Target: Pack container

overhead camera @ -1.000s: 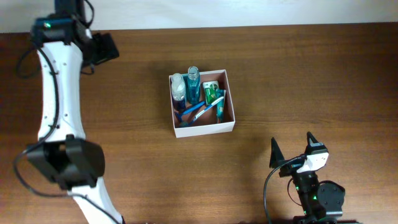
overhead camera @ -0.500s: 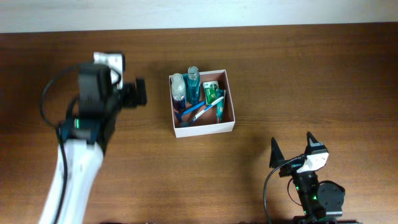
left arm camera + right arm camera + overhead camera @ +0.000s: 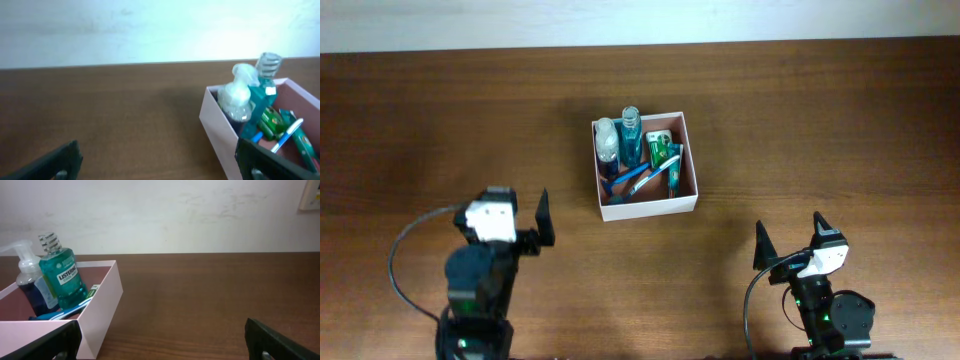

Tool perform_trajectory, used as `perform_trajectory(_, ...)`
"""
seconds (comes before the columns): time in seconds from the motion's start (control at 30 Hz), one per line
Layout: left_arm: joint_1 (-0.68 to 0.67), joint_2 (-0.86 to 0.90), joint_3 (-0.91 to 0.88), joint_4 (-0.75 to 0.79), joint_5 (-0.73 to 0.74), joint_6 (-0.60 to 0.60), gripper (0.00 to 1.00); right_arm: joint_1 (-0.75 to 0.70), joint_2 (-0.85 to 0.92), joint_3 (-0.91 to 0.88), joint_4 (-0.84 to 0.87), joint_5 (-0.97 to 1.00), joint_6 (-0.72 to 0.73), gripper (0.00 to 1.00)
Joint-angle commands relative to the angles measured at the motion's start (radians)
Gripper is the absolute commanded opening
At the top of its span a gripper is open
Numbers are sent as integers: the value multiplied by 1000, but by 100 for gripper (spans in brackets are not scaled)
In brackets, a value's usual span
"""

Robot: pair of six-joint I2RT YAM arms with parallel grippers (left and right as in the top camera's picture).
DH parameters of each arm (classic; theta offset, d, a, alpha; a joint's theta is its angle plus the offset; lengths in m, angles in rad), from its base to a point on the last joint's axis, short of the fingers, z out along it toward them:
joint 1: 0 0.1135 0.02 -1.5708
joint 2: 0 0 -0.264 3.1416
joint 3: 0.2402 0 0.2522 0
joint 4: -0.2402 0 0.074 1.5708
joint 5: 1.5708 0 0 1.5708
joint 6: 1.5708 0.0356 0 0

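The container (image 3: 650,206), a square box with white walls and a reddish-brown inside, sits at the table's middle. It holds a teal mouthwash bottle (image 3: 631,136), a clear pump bottle (image 3: 607,141), a green tube (image 3: 662,151) and a blue toothbrush (image 3: 631,180). My left gripper (image 3: 510,215) is open and empty at the front left, well apart from the box. My right gripper (image 3: 790,236) is open and empty at the front right. The container shows at the right in the left wrist view (image 3: 218,125) and at the left in the right wrist view (image 3: 101,314).
The brown wooden table (image 3: 820,120) runs to a white wall at the back (image 3: 160,215). Both arm bases stand at the table's front edge.
My left arm has swung from the far back left to the front left, its gripper still raised and facing the box. The right arm and the container have not moved.
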Motion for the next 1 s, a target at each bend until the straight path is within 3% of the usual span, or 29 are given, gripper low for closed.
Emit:
perform_trajectory(0.0, 6, -113, -115, 77, 15, 16, 99, -8, -9, -6, -4, -13, -7, 99)
perform_trajectory(0.2, 6, -315, -293, 188, 18, 15, 99, -8, -8, -6, -4, -13, -7, 99)
perform_trajectory(0.47, 9, -422, -289, 94, 11, 20, 99, -8, -9, -6, -4, -13, -7, 99)
perform_trajectory(0.73, 52, -588, -289, -140, 15, 19, 99, -8, -9, -6, -4, -13, -7, 99)
perform_trajectory(0.97, 54, -584, -289, -169, 15, 19, 99, -8, -9, -6, -4, -13, -7, 99)
